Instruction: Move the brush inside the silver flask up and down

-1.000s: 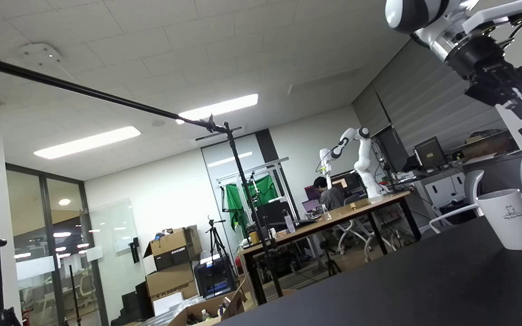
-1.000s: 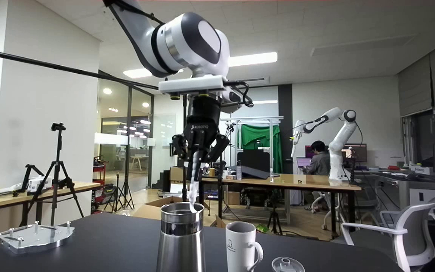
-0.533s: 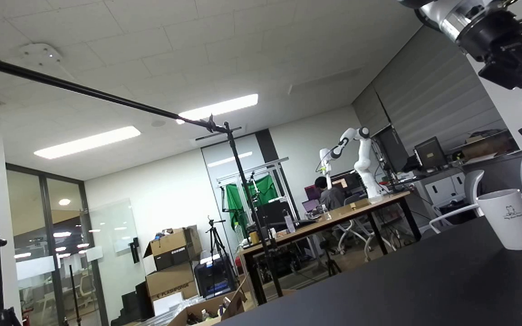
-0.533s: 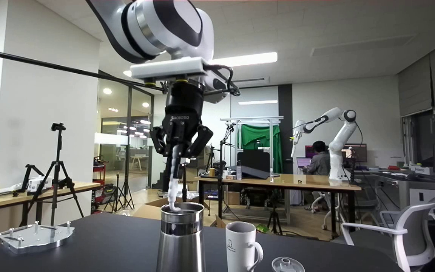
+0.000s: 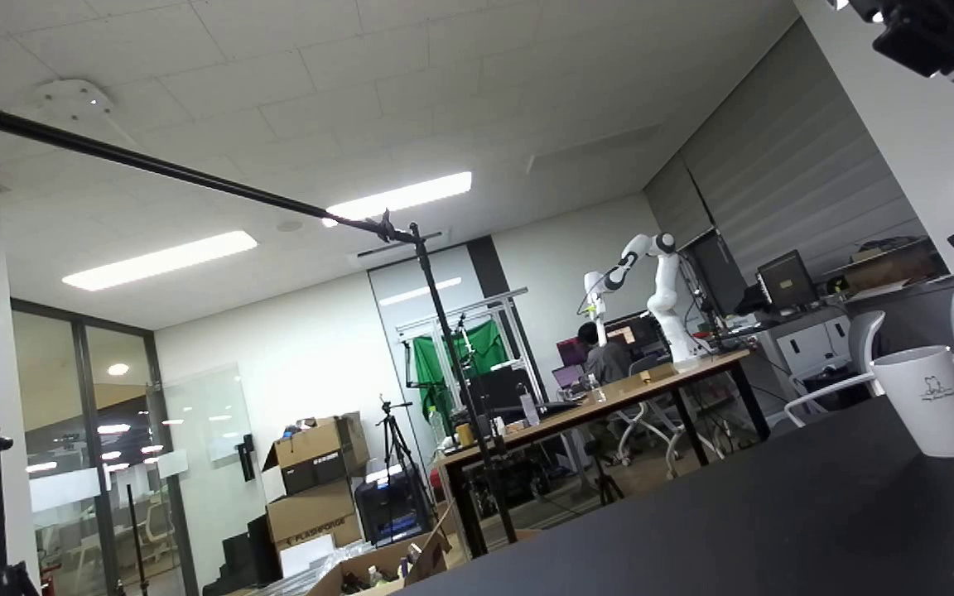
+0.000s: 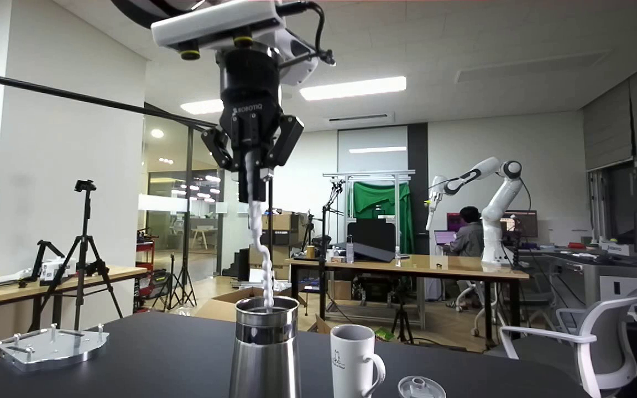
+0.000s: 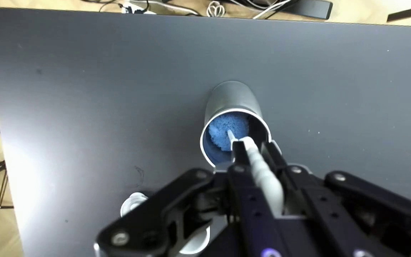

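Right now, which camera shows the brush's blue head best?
The wrist view: it looks down into the flask, so the blue head shows. Both exterior views miss it, showing only the white handle: running down into the flask, or cut off at the picture's edge.

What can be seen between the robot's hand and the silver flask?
Only the white, wavy brush handle runs there, from the hand down into the flask, as an exterior view shows. The wrist view shows the blue brush head inside the flask.
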`<action>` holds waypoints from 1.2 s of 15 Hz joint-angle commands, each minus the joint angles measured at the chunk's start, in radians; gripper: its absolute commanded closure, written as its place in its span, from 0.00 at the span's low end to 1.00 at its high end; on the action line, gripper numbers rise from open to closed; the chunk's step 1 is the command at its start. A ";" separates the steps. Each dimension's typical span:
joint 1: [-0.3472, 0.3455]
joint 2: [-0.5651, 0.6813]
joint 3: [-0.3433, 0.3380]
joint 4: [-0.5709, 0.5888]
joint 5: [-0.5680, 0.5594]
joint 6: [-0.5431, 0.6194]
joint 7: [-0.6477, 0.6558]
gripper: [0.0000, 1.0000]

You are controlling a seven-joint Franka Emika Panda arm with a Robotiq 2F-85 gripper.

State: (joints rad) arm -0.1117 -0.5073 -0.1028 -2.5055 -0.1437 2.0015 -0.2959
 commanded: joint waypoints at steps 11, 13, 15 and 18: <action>0.023 0.106 -0.066 -0.045 0.006 0.050 -0.073 0.96; 0.021 0.149 -0.067 -0.053 0.008 0.074 -0.074 0.96; 0.021 0.179 -0.063 -0.052 0.011 0.089 -0.074 0.96; 0.025 0.177 -0.056 -0.026 0.017 0.070 -0.081 0.96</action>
State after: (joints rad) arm -0.0948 -0.3305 -0.1586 -2.5545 -0.1376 2.0922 -0.3714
